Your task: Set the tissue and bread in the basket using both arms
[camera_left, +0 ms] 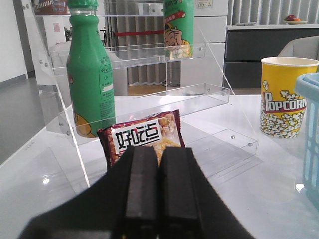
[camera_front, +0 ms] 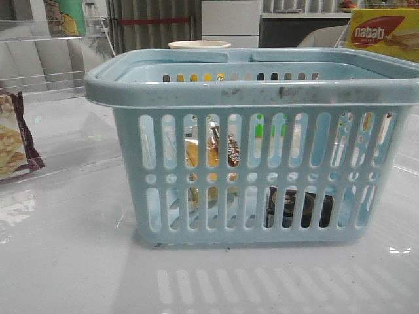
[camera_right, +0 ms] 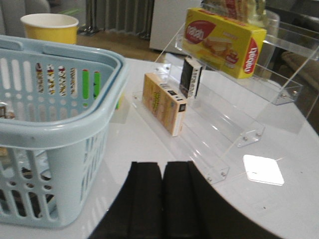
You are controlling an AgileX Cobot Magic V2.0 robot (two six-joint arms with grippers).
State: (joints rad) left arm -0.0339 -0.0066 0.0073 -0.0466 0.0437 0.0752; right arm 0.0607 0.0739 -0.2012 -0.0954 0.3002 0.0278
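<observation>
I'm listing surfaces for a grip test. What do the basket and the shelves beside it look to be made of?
The basket looks like moulded light-blue plastic, matt, with slotted walls and dark scuffs. The shelves look like clear glossy acrylic: things show through them and their edges catch light.

The yellow box (camera_front: 385, 34) at the far right of the front view reads "nabati" on a red oval (smaller print below is illegible). The yellow tub (camera_left: 287, 97) says "POPCORN". The maroon-edged packet (camera_left: 143, 137) bears the Chinese characters "好吃点".
</observation>
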